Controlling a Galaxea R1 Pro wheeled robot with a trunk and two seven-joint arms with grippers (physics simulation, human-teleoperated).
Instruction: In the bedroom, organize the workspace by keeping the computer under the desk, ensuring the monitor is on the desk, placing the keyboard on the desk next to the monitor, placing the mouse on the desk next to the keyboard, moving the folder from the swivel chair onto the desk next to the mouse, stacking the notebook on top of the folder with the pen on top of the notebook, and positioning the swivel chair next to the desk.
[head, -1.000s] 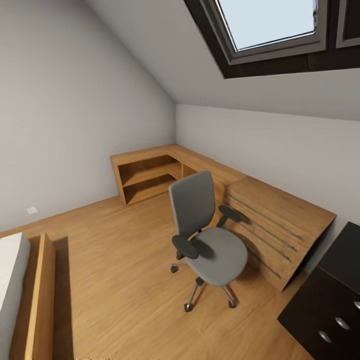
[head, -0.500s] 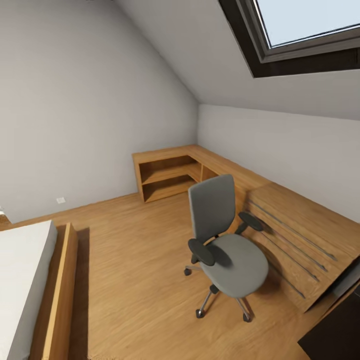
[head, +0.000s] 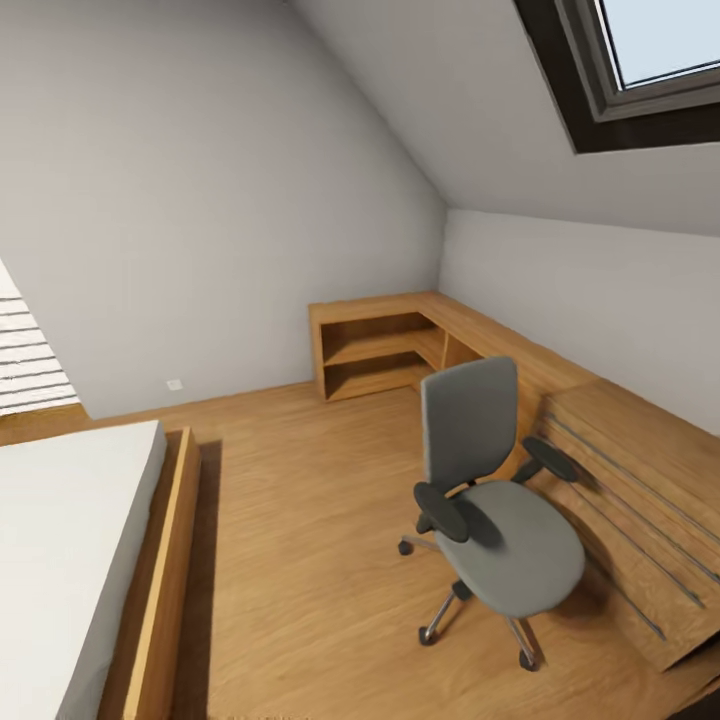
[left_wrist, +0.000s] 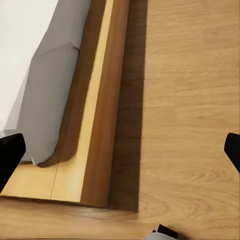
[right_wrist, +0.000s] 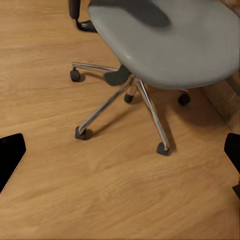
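**Chair Sighted Beside Low Shelving in Attic Bedroom**

Pictured from the head camera: swivel chair (head: 495, 500) on the wooden floor (head: 300, 480), backrest upright, seat turned out toward the room. Parked just beside the slatted end of the low light-wood shelving (head: 380, 350) that runs along the far wall and round its corner. On the other side of the room, well apart from the chair, bed (head: 90, 540) in its wooden frame. Overhead, skylight (head: 650, 60) set into the sloped ceiling.

Judged to be a search-and-approach step, with the base on its way and nothing in hand. Best done by turning slowly, holding the chair in the head view and rolling up square to the front edge of the seat. Worth halting short of the castors, to avoid nudging the chair away. Arms best kept low and apart from bed frame and armrests until the base stops.

Left pincer (left_wrist: 120, 152) aimed down at the floor along the edge of the bed frame, fingertips (left_wrist: 10, 155) spread wide, nothing between them. Right pincer (right_wrist: 120, 155) likewise wide apart and empty, pointed down at bare floor just short of the chrome base (right_wrist: 130, 100), touching nothing.
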